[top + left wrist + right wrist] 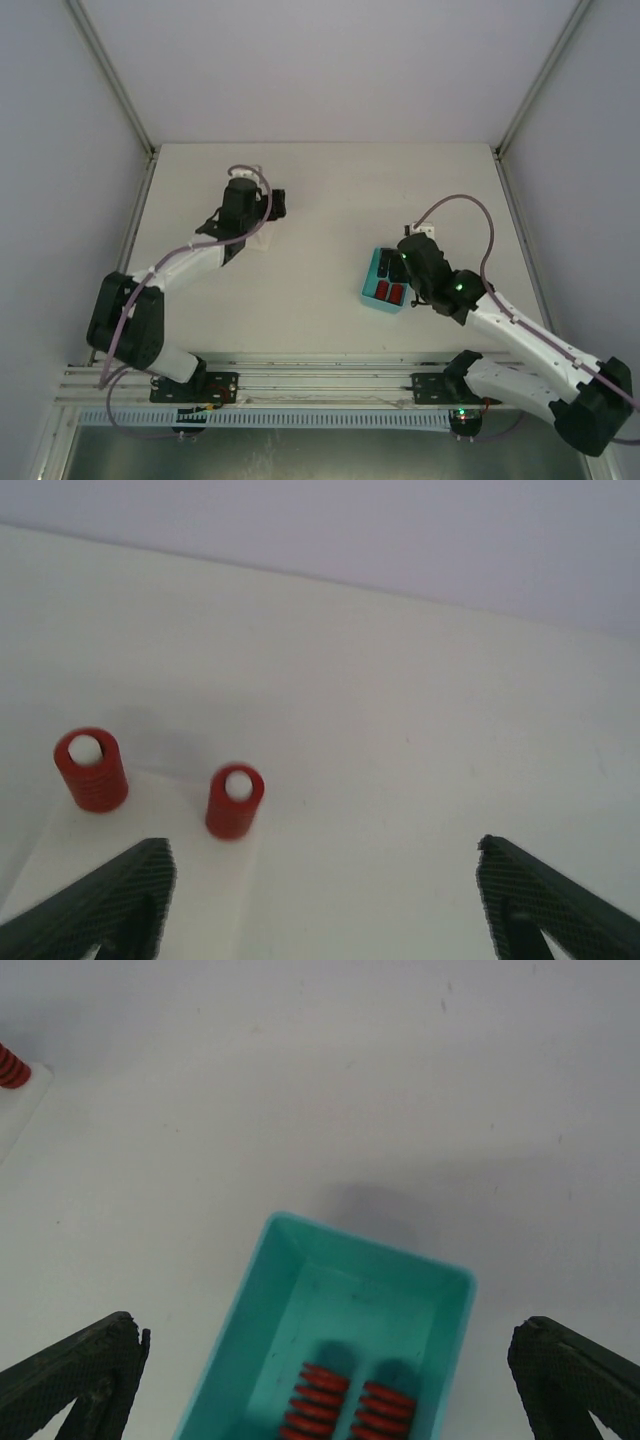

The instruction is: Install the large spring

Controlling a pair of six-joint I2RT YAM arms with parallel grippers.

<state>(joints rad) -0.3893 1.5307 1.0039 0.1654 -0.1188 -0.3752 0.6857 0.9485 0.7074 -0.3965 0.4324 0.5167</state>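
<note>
In the left wrist view two red springs stand upright on white pegs of a white base plate (120, 860): a wider one (92, 770) at the left and a narrower one (235, 800) to its right. My left gripper (325, 890) is open and empty just in front of them; from above it (255, 208) hovers at the plate (260, 240). My right gripper (328, 1345) is open and empty above a teal bin (290, 1235) holding two red springs (315, 1400) lying side by side. From above it (402, 268) is over the bin (372, 296).
The base plate's corner (15, 1110) with a red spring (12, 1065) shows at the right wrist view's top left. Grey enclosure walls surround the table (330, 190). A metal rail (320, 385) runs along the near edge.
</note>
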